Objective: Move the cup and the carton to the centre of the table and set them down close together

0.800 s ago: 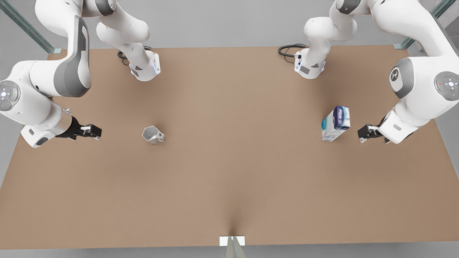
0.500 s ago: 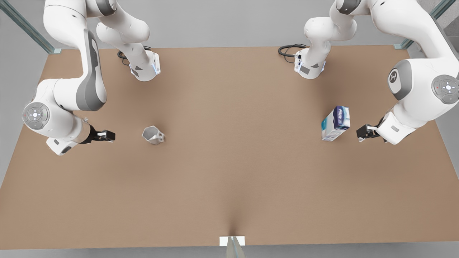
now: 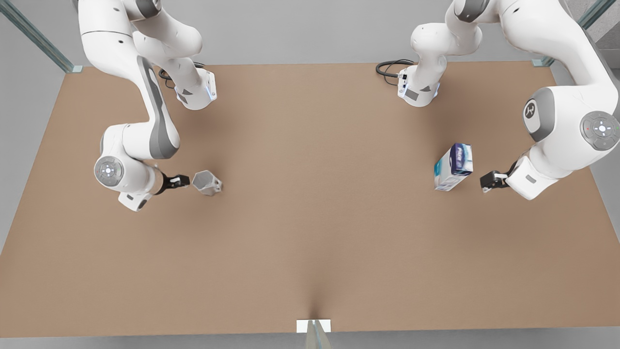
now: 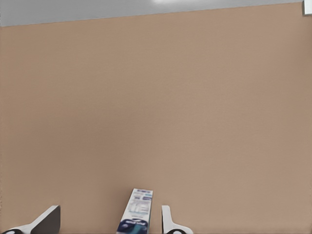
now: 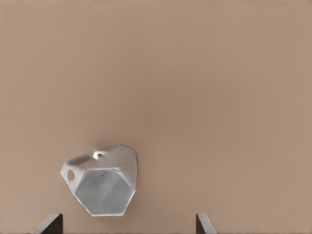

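Approach to grasp. The cup point(image 3: 207, 182) stands at the front view's left, the carton point(image 3: 453, 166) at its right, well apart on the surface point(image 3: 310, 232). The right pincer point(image 3: 180, 182), fingers apart, is just beside the cup; the left pincer point(image 3: 490, 181), fingers apart, is near the carton. Each object should be centred between the fingers before closing, the cup's handle kept clear.

Glossy faceted cup point(image 3: 207, 182), printed smooth carton point(image 3: 453, 166), matte brown table point(image 3: 310, 232).
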You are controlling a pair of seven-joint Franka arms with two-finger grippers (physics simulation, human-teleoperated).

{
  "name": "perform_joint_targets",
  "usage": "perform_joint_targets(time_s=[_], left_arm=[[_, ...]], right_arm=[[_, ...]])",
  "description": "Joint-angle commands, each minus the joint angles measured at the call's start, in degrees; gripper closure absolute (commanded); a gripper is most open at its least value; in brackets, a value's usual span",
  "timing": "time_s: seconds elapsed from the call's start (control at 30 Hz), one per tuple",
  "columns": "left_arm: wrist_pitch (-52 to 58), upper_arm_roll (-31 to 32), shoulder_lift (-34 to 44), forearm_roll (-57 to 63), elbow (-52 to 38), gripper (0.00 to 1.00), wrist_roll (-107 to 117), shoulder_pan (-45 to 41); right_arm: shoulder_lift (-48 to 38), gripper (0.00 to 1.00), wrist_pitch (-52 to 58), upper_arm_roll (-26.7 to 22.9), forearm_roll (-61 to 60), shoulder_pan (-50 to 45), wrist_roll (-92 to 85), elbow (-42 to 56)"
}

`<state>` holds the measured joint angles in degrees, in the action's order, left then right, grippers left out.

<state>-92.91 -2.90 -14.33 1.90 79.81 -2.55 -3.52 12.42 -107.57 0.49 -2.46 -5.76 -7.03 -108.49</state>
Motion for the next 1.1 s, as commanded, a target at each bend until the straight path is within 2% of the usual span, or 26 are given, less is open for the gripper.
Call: perform_joint_targets(time_s=[0.0, 0.27, 0.33, 0.87, 0.9, 0.93, 0.97, 1.0, 1.03, 1.07], left_arm=[[0.01, 0.00, 0.00, 0.03, 0.00, 0.00, 0.00, 0.00], [-0.08, 0.00, -0.79, -0.06, 0.52, 0.00, 0.00, 0.09], [-0.17, 0.00, -0.70, 0.03, 0.70, 0.00, 0.00, 0.09], [-0.61, 0.00, -1.49, 0.03, 0.70, 0.00, 0.00, 0.18], [-0.61, 0.00, -1.49, 0.03, 0.70, 0.00, 0.00, 0.18], [-0.61, 0.00, -1.49, -0.06, 0.70, 0.00, 0.00, 0.18], [-0.61, 0.00, -1.49, -0.06, 0.70, 0.00, 0.00, 0.18], [-0.61, 0.00, -1.49, 0.03, 0.70, 0.00, 0.00, 0.18], [-0.61, 0.00, -1.49, 0.03, 0.70, 0.00, 0.00, 0.18], [-0.61, 0.00, -1.49, 0.03, 0.70, 0.00, 0.00, 0.18]], right_arm=[[0.76, 0.00, -0.01, -0.05, 0.00, -0.04, 0.00, 0.21], [3.66, 0.00, -0.71, 0.03, -0.18, -0.12, -0.44, -1.89], [3.66, 0.00, -3.70, 0.03, -0.18, -0.12, -1.32, -5.76], [7.79, 0.00, -19.34, 0.03, -0.18, -1.44, -2.38, -15.78], [7.88, 0.20, -19.34, 0.03, -0.18, -1.44, -2.38, -15.78], [8.14, 0.30, -19.43, 0.03, -0.18, -1.79, -2.38, -15.70], [8.15, 0.34, -19.43, 0.03, -0.26, -1.79, -2.38, -15.61], [8.23, 0.55, -19.43, 0.03, -0.26, -1.79, -2.29, -15.52], [8.23, 0.69, -19.43, 0.03, -0.26, -1.79, -2.29, -15.43], [8.23, 0.76, -19.34, 0.03, -0.26, -2.23, -2.29, -15.43]])
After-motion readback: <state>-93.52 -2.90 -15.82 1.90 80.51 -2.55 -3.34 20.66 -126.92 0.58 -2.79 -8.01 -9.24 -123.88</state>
